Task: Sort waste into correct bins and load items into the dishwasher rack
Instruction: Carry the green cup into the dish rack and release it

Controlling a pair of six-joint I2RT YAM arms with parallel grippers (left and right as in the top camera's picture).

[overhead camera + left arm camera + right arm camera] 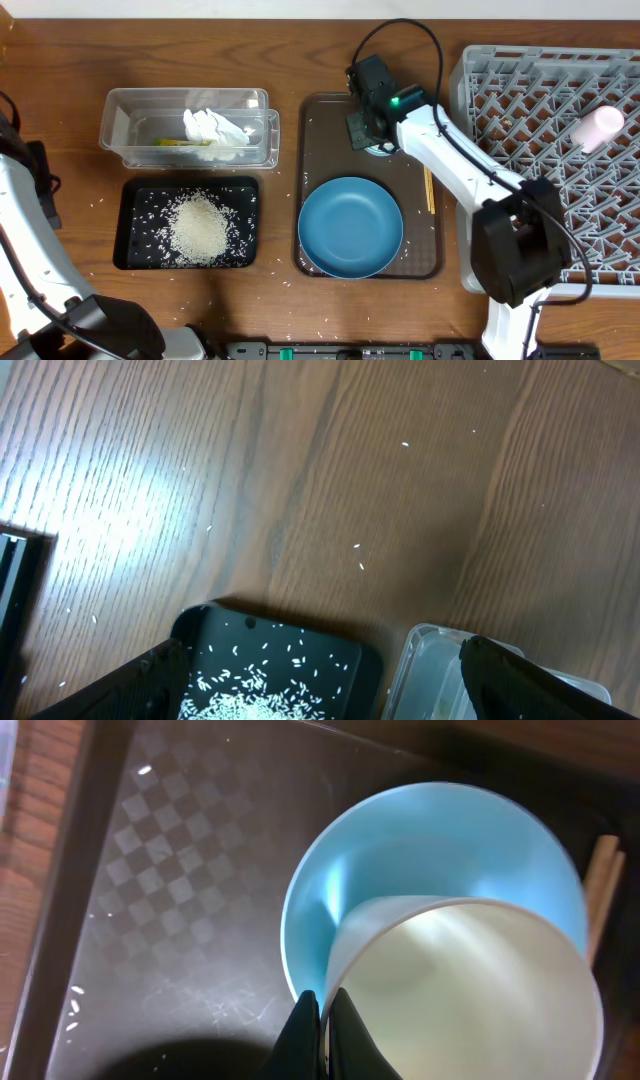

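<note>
Inspecting the right wrist view, I find my right gripper (321, 1020) closed to a narrow slit over the rim of the white cup (470, 1000), one finger inside the wall and one outside. I judge this a rim pinch, chosen because the cup is nested in the small light-blue bowl (340, 870), which blocks any grip on its sides. The cup body extends from my fingertips toward 2 o'clock, and the bowl shows beyond it at 12 o'clock. Chopsticks (603, 880) lie at 3 o'clock on the brown serving tray (170, 870).

Overhead, this gripper sits at the tray's 12 o'clock end. The large blue dish (350, 227) is at 6 o'clock. The dishwasher rack (530, 80), holding the pink cup (600, 128), is at 3 o'clock.

The napkin (215, 128) lies in the clear tub (115, 120) and the rice (200, 228) in the black tray (135, 215), with stray grains on the table (300, 460). My left gripper (320, 652) is spread wide and empty, over that tray's corner.
</note>
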